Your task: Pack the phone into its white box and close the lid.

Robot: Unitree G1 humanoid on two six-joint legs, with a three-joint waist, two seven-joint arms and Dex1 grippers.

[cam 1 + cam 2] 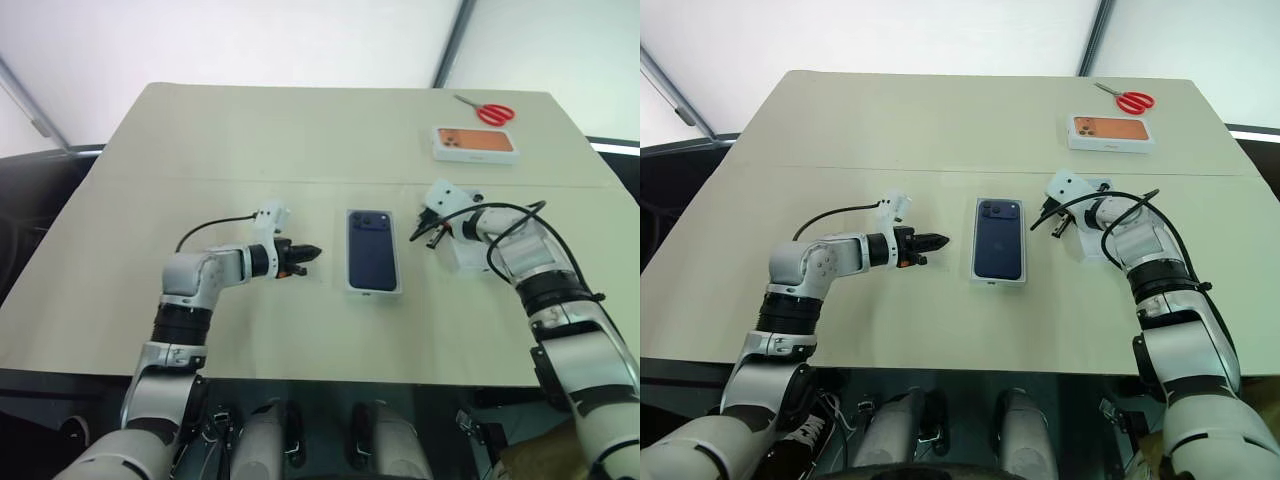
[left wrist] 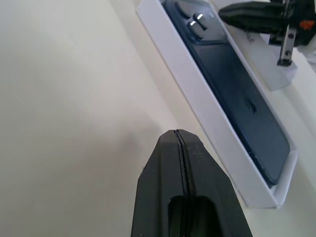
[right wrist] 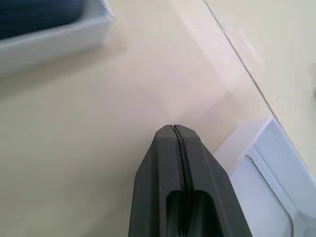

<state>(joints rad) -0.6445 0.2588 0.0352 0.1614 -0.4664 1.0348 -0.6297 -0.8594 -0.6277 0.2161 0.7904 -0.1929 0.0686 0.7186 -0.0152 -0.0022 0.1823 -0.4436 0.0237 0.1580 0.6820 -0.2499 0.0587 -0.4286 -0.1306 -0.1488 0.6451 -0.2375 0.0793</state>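
Left tool [image 1: 312, 254] and right tool [image 1: 418, 231], each with fingers pressed together and holding nothing, flank the phone [image 1: 371, 249] lying in its white box [image 2: 207, 126].

Phone rests face down in the open box at the middle of the surface [image 1: 250, 130], camera cluster at the far end. Left tool hovers just beside the box's left edge; right tool sits near its right side, above a white lid [image 3: 269, 185] lying on the surface. Farther back lie an orange-printed box [image 1: 475, 144] and red-handled scissors [image 1: 490, 111].
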